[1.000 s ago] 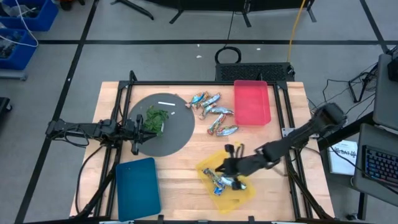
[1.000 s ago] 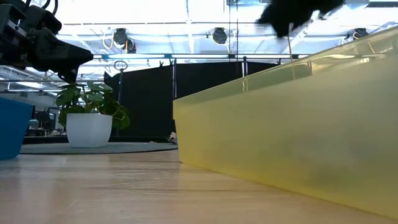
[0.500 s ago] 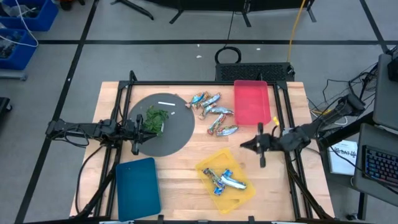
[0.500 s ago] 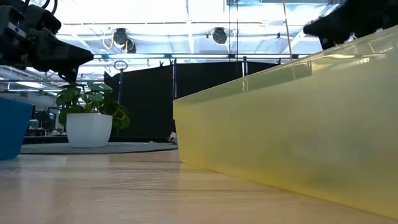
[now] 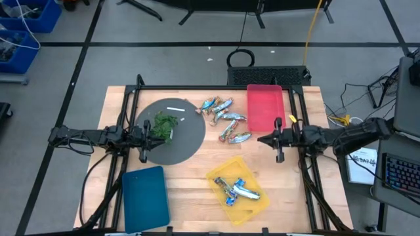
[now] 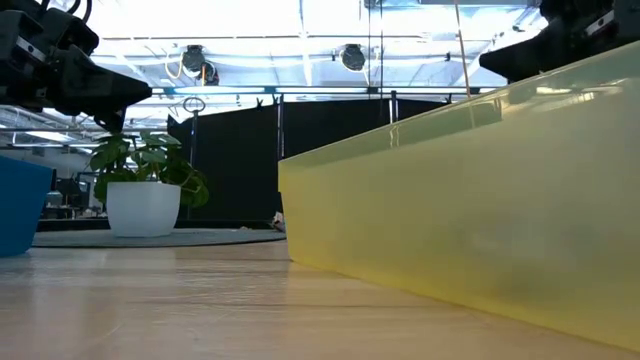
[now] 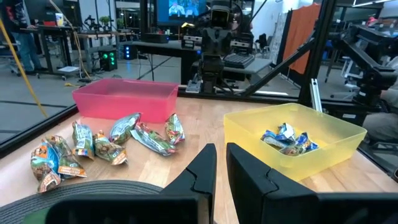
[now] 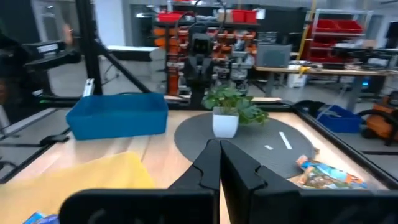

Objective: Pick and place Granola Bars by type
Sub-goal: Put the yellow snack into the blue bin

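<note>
Several loose Granola Bars (image 5: 224,119) in teal and orange-brown wrappers lie in a heap on the wood beside the red bin (image 5: 266,108); they also show in the left wrist view (image 7: 112,146) and the right wrist view (image 8: 323,174). Blue and silvery bars (image 5: 237,190) lie inside the yellow bin (image 5: 220,172), bars (image 7: 286,138). My right gripper (image 5: 260,139) hangs shut over the table between the red and yellow bins, empty (image 8: 219,152). My left gripper (image 5: 148,136) waits slightly open over the dark round mat (image 5: 190,141), fingers (image 7: 221,158) pointing toward the heap.
A blue bin (image 5: 146,196) sits at the near left corner. On the round mat stand a small green plant in a white pot (image 5: 164,124) and a white stick (image 5: 176,109). The yellow bin's wall (image 6: 480,200) fills much of the low view.
My right gripper has drawn back from over the yellow bin, moving toward the table's far right, and the arm now lies level along the right side. The bars in the yellow bin have stayed where they were.
</note>
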Motion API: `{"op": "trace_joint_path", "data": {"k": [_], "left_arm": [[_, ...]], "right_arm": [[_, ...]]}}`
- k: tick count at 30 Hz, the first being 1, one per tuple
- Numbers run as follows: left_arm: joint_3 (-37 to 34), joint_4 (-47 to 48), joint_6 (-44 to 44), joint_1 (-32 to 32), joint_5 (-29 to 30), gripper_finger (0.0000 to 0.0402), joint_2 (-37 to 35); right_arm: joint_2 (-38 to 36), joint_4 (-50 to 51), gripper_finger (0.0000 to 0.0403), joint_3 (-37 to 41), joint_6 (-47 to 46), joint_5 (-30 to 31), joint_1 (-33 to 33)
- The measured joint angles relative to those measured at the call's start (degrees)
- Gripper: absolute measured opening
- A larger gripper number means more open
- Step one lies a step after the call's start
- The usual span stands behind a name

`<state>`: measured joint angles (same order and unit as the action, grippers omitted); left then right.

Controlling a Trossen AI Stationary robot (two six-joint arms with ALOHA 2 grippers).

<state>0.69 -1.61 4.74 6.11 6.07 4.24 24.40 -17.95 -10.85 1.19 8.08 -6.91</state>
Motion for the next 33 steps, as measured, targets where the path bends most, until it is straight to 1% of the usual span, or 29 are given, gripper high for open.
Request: {"op": "trace_joint_path", "data": {"k": [5,7,10,13,14,15,19,24,27,30,33], "left_arm": [[0.0,0.0,-0.1,0.0,0.1,0.0047,0.0],[0.0,0.0,0.0,0.0,0.2,0.0047,0.0],[0.0,0.0,0.0,0.0,0.2,0.0047,0.0],[0.0,0.0,0.2,0.0,0.2,0.0047,0.0],[0.0,0.0,0.3,0.0,0.2,0.0047,0.0],[0.0,0.0,0.3,0.0,0.2,0.0047,0.0],[0.0,0.0,0.3,0.0,0.1,0.0047,0.0],[0.0,-0.1,0.6,0.0,0.4,0.0047,0.0],[-0.1,-1.3,2.6,0.0,3.5,0.0047,0.2],[0.5,-1.6,2.6,0.0,4.5,0.0047,2.3],[2.4,-3.0,1.5,0.0,6.3,0.0047,5.8]], "right_arm": [[0.8,0.7,0.0,0.0,-0.5,-10.9,7.0],[0.9,-0.1,0.0,0.5,-0.4,-12.9,8.8],[0.6,-3.5,0.0,3.3,0.4,-12.6,10.3],[-0.2,-8.3,0.0,7.3,0.7,-10.0,11.5],[-0.5,-11.7,0.0,8.8,0.6,-9.3,11.9],[-0.9,-13.2,0.0,9.7,0.3,-9.3,12.4],[-0.9,-10.6,0.0,9.7,-1.6,-9.7,13.5],[-1.1,-12.1,0.0,9.8,-0.5,-9.7,13.5],[-1.1,-12.3,0.0,9.8,-0.9,-9.8,13.5],[-1.0,-11.8,0.0001,9.9,-3.0,-9.8,12.9],[-0.9,-11.3,0.0004,9.9,-3.5,-9.8,12.3]]}}
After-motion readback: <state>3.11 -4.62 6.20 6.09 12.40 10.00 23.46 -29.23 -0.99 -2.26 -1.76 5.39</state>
